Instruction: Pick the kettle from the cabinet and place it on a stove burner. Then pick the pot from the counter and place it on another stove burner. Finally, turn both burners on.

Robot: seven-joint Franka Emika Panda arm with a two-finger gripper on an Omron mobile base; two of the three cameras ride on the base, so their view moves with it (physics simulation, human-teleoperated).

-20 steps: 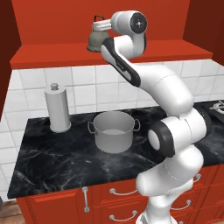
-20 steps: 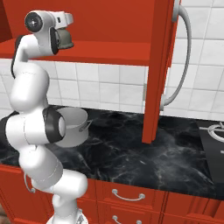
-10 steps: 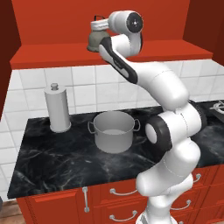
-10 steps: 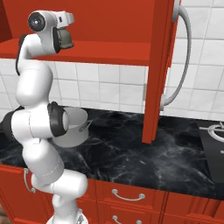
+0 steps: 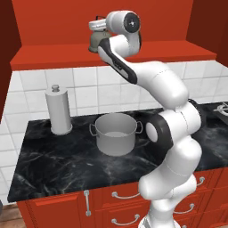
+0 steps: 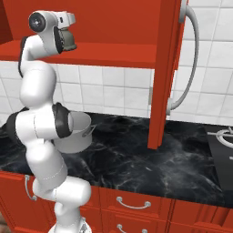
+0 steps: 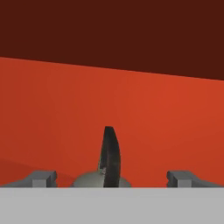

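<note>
We see gripper [image 7: 112, 178] at top centre of left base view, over kettle [image 5: 96, 41] on cabinet [image 5: 111, 53] shelf. Little shift from half second ago: hand settles lower. In hand view, fingertips [image 7: 41, 178] spread wide, black handle [image 7: 110, 157] between, ungripped. Pot [image 5: 116, 133] waits on counter [image 5: 53, 156], frame centre. We judge: closing next.

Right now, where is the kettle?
The kettle sits on the shelf of the red cabinet, at the upper left of the left base view, beside the robot's hand and above the pot on the counter.
</note>
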